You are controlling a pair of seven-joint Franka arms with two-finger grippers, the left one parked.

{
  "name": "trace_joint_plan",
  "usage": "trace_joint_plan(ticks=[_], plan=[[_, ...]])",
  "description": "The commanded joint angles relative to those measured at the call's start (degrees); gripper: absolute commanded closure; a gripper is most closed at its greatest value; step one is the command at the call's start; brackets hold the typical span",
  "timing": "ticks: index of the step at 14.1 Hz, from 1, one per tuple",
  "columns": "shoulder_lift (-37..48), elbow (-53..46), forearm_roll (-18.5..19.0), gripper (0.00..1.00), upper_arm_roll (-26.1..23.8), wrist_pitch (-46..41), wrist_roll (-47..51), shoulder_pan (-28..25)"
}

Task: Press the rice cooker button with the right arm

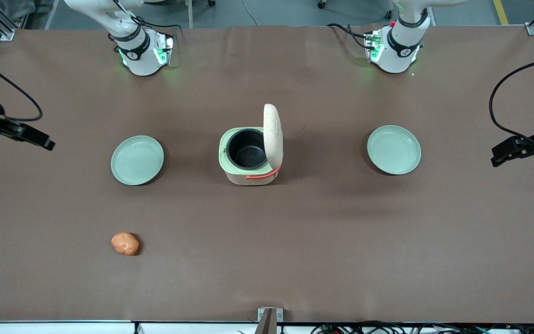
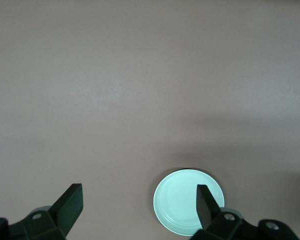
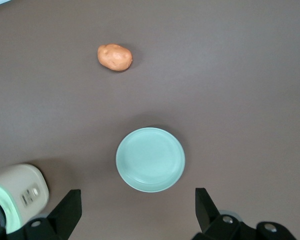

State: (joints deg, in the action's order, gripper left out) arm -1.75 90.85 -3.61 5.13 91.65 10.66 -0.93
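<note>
The rice cooker (image 1: 247,163) stands mid-table, cream with a pale green rim and a coral-orange handle. Its lid (image 1: 272,134) stands open and upright, and the black inner pot (image 1: 247,149) shows. The green button on the lid does not show in any view. A small label with dark marks (image 3: 31,194) shows on the cooker's cream side (image 3: 12,187) in the right wrist view. My right gripper (image 1: 44,141) hangs open and empty toward the working arm's end of the table, well apart from the cooker. In the right wrist view the gripper (image 3: 137,197) hovers above the table beside a green plate.
A pale green plate (image 1: 137,160) lies between the gripper and the cooker, also in the right wrist view (image 3: 150,159). A second plate (image 1: 393,149) lies toward the parked arm's end. An orange potato (image 1: 125,243) lies nearer the front camera, also in the right wrist view (image 3: 115,57).
</note>
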Motion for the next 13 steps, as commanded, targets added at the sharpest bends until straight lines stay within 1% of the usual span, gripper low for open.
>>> trace_joint_plan(ticks=[1, 2, 4, 5, 7, 8, 13], plan=[[2.5, 0.9, 0.3, 0.0, -1.1, -0.9, -7.7, 4.3], [2.7, 0.8, 0.3, 0.0, -1.1, -0.8, -9.9, 4.6], [3.2, 0.7, 0.4, 0.0, -1.3, -0.3, -10.9, 4.5], [3.2, 0.7, 1.0, 0.0, -1.4, -0.2, -10.9, 4.3], [4.1, 0.4, 3.8, 0.0, -1.9, 0.2, -11.0, 4.0], [5.1, 0.5, 4.2, 0.0, -1.9, 0.7, -11.0, 3.5], [5.6, 1.1, 3.7, 0.0, -1.8, 1.2, -10.9, 3.4]])
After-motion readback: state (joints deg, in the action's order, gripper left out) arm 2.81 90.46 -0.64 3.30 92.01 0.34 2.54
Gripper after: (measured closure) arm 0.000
